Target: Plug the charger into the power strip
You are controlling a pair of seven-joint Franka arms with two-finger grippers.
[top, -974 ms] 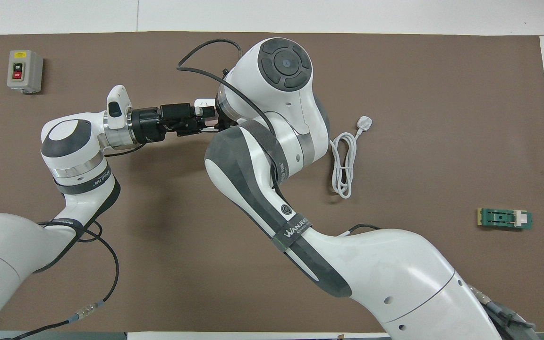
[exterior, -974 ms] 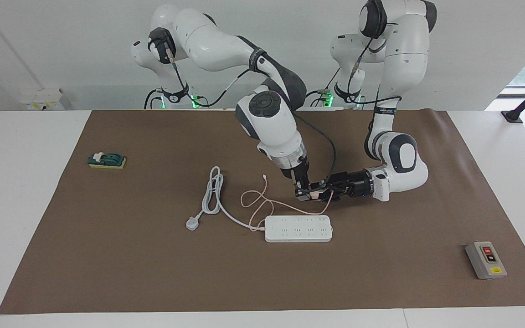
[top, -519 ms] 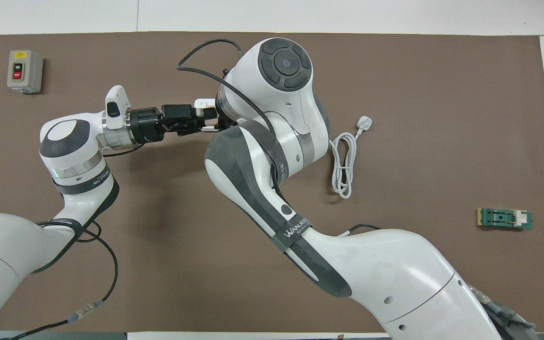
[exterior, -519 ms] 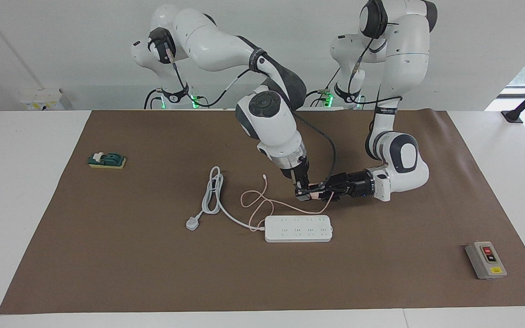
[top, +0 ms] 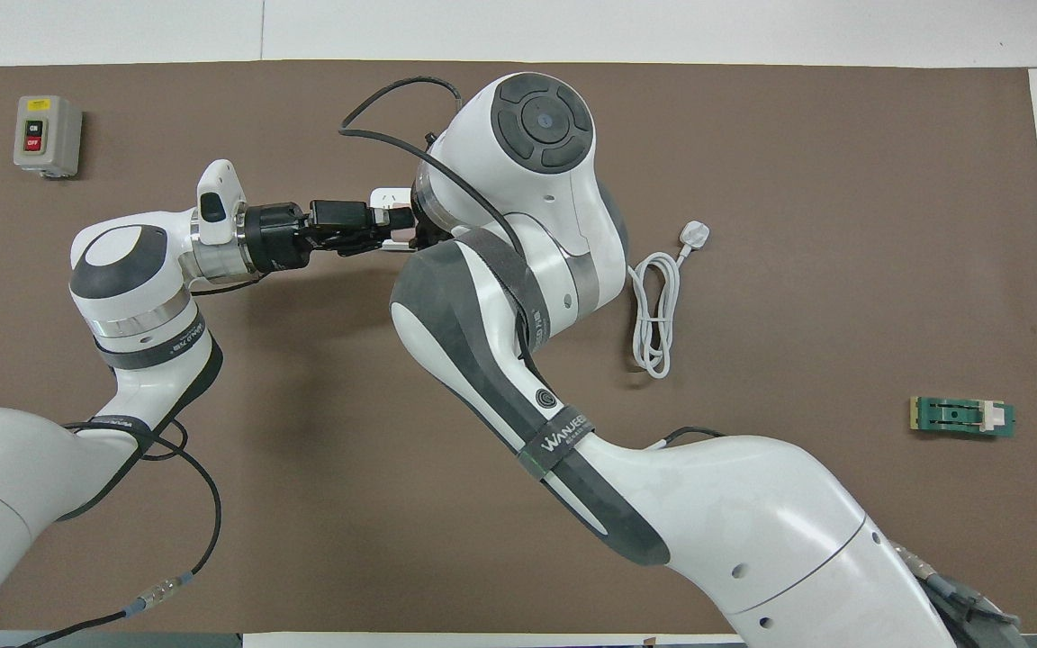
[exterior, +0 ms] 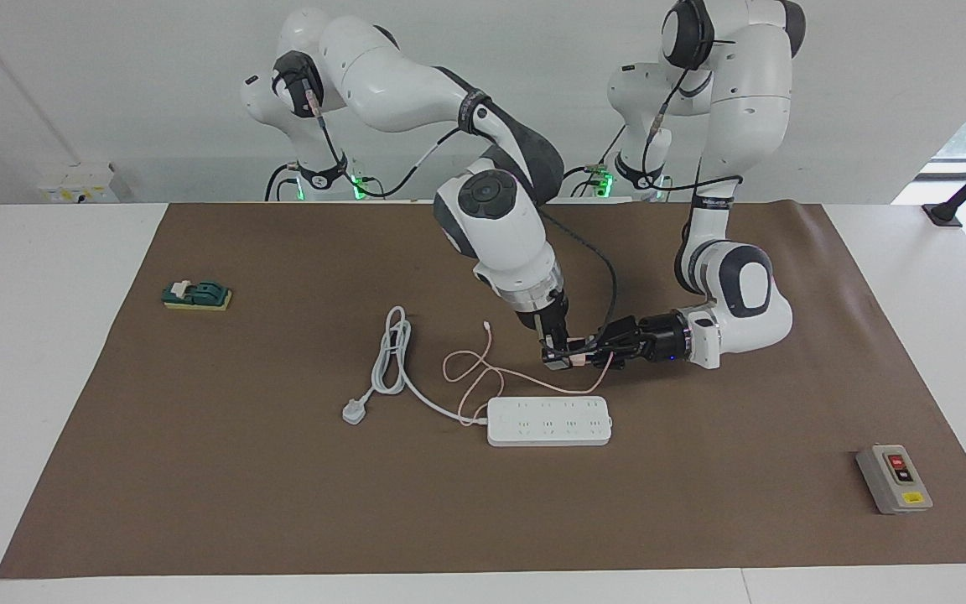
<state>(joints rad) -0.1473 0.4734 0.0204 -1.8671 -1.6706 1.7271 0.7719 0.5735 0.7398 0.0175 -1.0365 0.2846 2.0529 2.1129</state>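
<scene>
The white power strip [exterior: 548, 420] lies flat on the brown mat, and only a corner of it [top: 388, 193] shows in the overhead view. Well above the mat, on the robots' side of the strip, hangs the small pale-pink charger [exterior: 575, 361]. My right gripper [exterior: 557, 359] points down and is shut on it. My left gripper [exterior: 590, 356] reaches in level from the left arm's end [top: 383, 220] and is shut on the same charger. The thin pink cable [exterior: 470, 369] trails in loops over the mat. In the overhead view the right wrist hides the charger.
A grey-white three-pin plug [exterior: 355, 412] with a coiled thick cord [exterior: 391, 352] lies beside the strip toward the right arm's end. A grey button box [exterior: 894, 478] sits near the mat's corner at the left arm's end. A green block [exterior: 196, 294] rests at the right arm's end.
The left gripper's fingers have closed onto the charger, and its wrist has drawn back slightly toward the left arm's end. The right gripper has kept its hold and place.
</scene>
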